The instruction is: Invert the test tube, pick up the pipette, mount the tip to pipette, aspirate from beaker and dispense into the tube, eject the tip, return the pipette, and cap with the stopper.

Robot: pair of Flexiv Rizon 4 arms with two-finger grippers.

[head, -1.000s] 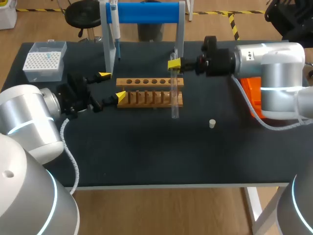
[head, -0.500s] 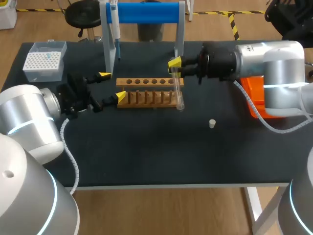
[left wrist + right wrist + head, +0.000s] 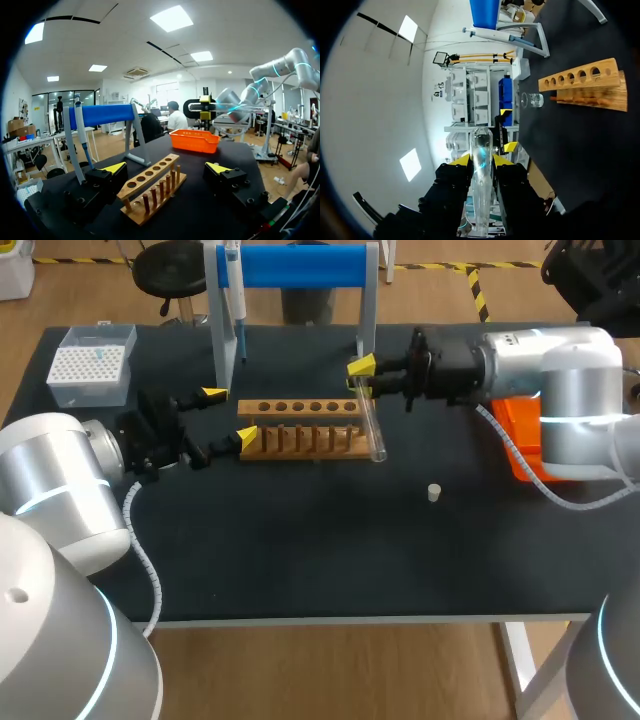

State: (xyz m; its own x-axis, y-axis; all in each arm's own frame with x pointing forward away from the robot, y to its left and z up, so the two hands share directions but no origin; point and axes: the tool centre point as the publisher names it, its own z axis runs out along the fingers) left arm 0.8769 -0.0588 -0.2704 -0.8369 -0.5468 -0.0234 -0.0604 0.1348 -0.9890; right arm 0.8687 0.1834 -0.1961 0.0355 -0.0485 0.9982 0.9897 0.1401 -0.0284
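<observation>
Head view: the right gripper (image 3: 360,378) is clamped on the upper end of the test tube (image 3: 373,428). The tube hangs tilted by the right end of the wooden rack (image 3: 300,440), a pose that I judge suits the inverting step. The left gripper (image 3: 230,414) sits with its fingers apart at the rack's left end, hovering idle. The stopper (image 3: 434,492) waits on the bench (image 3: 300,550), near and right of the rack. The pipette (image 3: 232,300) hangs untouched on the far stand (image 3: 300,265).

Left wrist view: the rack lies between the spread fingers; they do not touch it.

Right wrist view: both fingers pinch the tube from two sides. The beaker (image 3: 532,100) stands beyond the rack's far end.
</observation>
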